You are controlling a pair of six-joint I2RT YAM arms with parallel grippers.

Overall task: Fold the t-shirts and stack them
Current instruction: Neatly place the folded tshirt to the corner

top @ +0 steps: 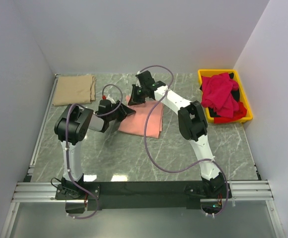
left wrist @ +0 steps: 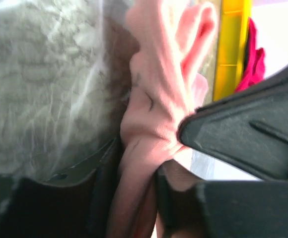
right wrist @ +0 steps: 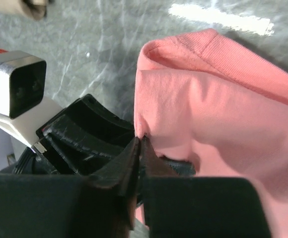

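White walls [top: 149, 34] close in a grey-green marbled surface [top: 134, 158]. The salmon-pink t-shirt [top: 146, 119] lies partly folded at its middle. A tan t-shirt [top: 73, 89] sits folded flat at the far left corner, and the crimson t-shirts [top: 221, 94] are heaped in the yellow bin [top: 217, 72] at the far right. Both arms meet at the pink tee's left side. The left jaws are clamped on a bunched fold of its cloth, with plenty of fabric between the fingers. The right jaws are closed to almost nothing on a thin bit of the edge near the far left corner. The step in hand looks like the left gripper taking this tee over from the right, to stack it on the tan one. To do it well, the right jaws should let go only once the left hold is firm. The right hold looks shallow, so a slow, even pull is safer than a tug. The carried tee should land square on the tan one before the left side lets go.
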